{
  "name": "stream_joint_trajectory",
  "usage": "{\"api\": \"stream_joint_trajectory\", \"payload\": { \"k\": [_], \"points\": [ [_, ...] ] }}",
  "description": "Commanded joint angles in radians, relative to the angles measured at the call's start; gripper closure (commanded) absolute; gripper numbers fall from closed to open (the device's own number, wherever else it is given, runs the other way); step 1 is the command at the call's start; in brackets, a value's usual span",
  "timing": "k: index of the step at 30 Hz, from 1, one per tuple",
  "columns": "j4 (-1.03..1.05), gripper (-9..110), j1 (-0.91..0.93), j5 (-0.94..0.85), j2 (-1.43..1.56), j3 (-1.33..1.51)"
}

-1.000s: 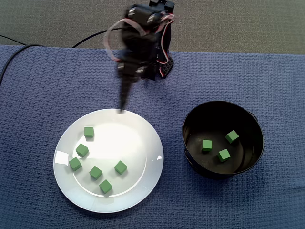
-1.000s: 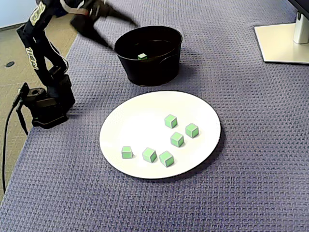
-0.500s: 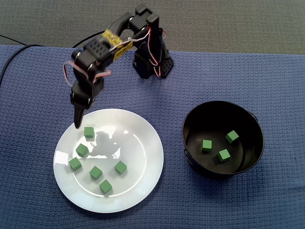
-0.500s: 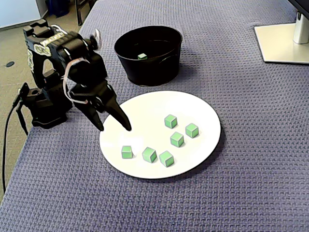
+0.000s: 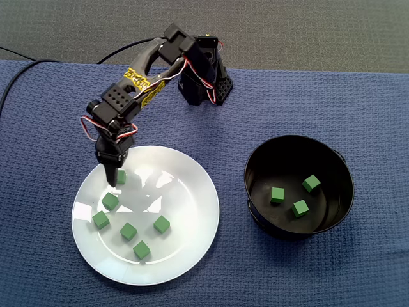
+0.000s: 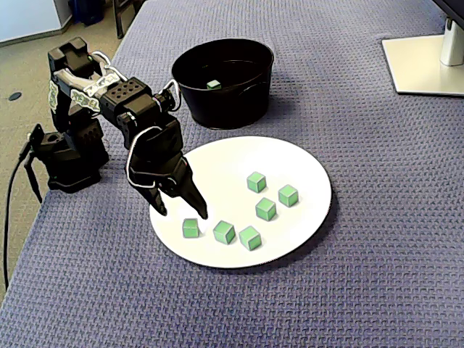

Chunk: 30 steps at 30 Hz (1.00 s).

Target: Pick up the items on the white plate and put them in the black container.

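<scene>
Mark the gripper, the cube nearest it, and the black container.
gripper (image 6: 183, 214), a fixed view, midway between fingertips
nearest cube (image 6: 191, 228), a fixed view, its front face
black container (image 6: 217, 112), a fixed view, outer wall

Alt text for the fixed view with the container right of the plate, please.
The arm's gripper reaches down over the topmost of six green cubes on a white plate; right of it, a black container holds three more, all on blue cloth.

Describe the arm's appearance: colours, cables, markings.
Black plastic arm on a black base, with yellow tape carrying dark markings. Red and white wires loop beside the wrist. Two long, tapered black fingers.
</scene>
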Motion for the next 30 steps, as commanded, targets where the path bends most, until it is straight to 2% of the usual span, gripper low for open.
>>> {"api": "stream_joint_trajectory", "payload": {
  "k": [1,17,30],
  "points": [
    [0.006,73,-0.029,-0.029,-0.011,-0.092],
    [0.083,75,-0.044,-0.121,-0.121,-0.187],
    [0.179,77,0.009,-0.353,-0.167,-0.278]
  ]
}}
